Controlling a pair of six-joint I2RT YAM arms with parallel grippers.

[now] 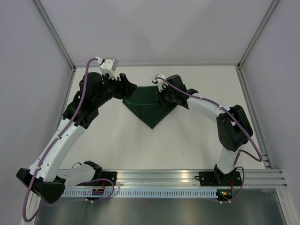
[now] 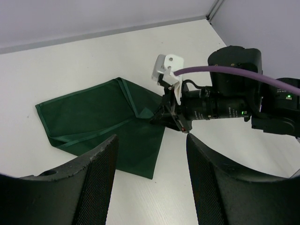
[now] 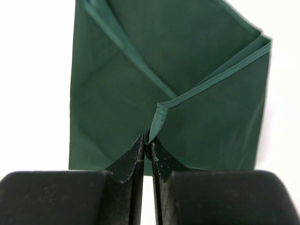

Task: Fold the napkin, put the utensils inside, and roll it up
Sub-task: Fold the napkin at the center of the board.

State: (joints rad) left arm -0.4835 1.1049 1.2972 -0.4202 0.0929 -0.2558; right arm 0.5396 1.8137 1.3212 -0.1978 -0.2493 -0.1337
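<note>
At the far middle of the table (image 1: 140, 145), your right gripper (image 3: 147, 146) is pinched on a hemmed corner of the green napkin (image 3: 117, 84), so you seem mid-fold, while your left gripper (image 2: 151, 143) hovers spread just beside it; next, carry that corner across flat and release.

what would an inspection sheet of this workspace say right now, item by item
surface: white table, smooth
job's things: green napkin partly folded, lying at the far middle; utensils: nothing seen
clutter: nothing seen
grippers: right pincer shut on a hemmed napkin corner; left pincer open, at the napkin's left side
cables: purple cable along the left arm, another along the right arm
surroundings: pale walls on three sides; metal rail at the near edge
</note>
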